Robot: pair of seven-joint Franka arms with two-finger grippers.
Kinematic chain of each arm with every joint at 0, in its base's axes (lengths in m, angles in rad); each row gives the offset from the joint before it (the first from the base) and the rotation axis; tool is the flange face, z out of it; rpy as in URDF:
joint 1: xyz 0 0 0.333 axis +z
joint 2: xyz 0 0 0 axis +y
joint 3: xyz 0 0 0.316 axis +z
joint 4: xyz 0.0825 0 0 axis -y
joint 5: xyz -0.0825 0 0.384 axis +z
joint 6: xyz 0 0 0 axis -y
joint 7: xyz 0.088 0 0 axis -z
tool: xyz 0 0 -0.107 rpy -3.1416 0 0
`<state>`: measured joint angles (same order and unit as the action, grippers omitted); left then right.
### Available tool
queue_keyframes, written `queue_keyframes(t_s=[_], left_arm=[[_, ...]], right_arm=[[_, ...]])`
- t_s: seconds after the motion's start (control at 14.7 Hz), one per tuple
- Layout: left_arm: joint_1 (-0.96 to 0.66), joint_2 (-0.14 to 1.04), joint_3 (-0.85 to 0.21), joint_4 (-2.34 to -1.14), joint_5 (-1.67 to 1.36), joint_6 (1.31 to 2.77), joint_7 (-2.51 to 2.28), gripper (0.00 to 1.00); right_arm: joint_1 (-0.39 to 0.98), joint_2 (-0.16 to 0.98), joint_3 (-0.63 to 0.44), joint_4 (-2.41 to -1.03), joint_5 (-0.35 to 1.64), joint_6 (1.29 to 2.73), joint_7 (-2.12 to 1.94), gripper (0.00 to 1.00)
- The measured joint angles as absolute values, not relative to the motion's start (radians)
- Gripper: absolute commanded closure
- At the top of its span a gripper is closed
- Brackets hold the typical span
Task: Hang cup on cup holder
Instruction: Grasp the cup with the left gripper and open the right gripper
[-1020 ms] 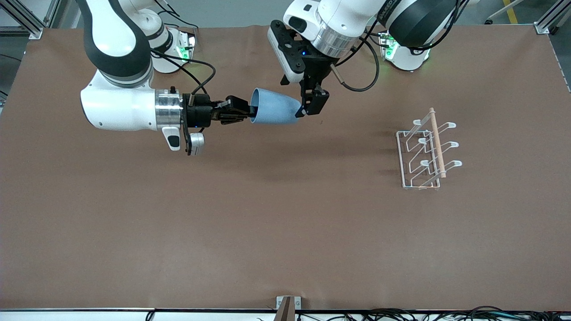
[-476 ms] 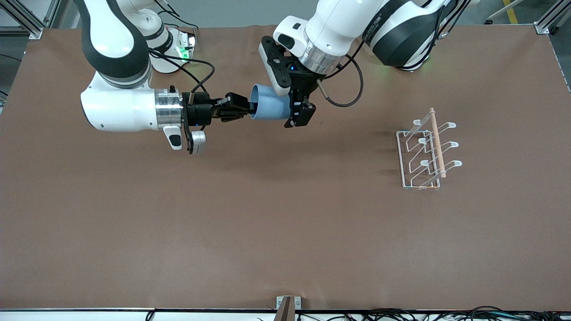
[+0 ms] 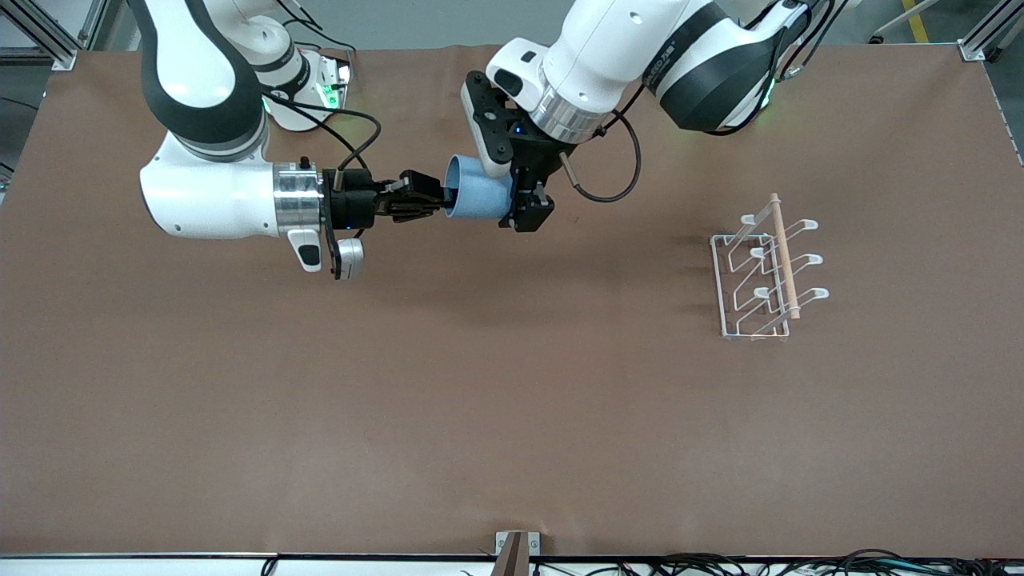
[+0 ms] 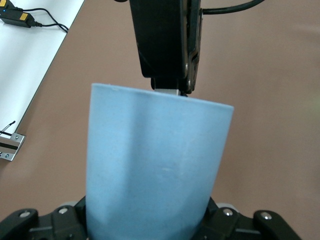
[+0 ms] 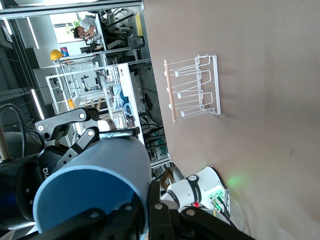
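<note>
Over the table's middle, toward the robots' bases, the cup (image 3: 478,198) is held sideways in the air, its rim pinched by the right gripper (image 3: 436,201) while the left gripper (image 3: 522,210) is set around its base end (handover stage, judged). Nothing is hung yet on the cup holder (image 3: 764,272), well apart toward the left arm's end. The left gripper's fingers are clamped on the cup.

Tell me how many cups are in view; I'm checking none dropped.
1: the light blue cup is in the air over the table, between the right tool gripping its rim and the left tool around its body.

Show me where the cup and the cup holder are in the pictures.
cup (image 3: 478,198), front view, on its side wall.
cup holder (image 3: 782,252), front view, on its wooden rod.
</note>
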<state>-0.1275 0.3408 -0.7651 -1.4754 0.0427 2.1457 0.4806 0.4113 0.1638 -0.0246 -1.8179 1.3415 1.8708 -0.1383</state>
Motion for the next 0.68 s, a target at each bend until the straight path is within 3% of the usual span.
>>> queue_keyframes(t_s=[0.14,0.2,0.27,0.68], left_arm=[[-0.129,0.341,-0.768,-1.474,0.071,2.147,0.480,0.60],[-0.130,0.341,-0.769,-1.474,0.083,2.147,0.482,0.60],[-0.130,0.341,-0.769,-1.474,0.090,2.147,0.488,0.60],[-0.106,0.346,-0.755,-1.474,0.124,2.139,0.557,0.60]], right_arm=[[0.411,0.165,-0.024,-1.818,1.346,1.874,-0.147,0.98],[0.411,0.166,-0.024,-1.818,1.348,1.876,-0.150,0.88],[0.411,0.166,-0.024,-1.817,1.350,1.878,-0.151,0.01],[0.411,0.166,-0.025,-1.816,1.350,1.859,-0.144,0.00]])
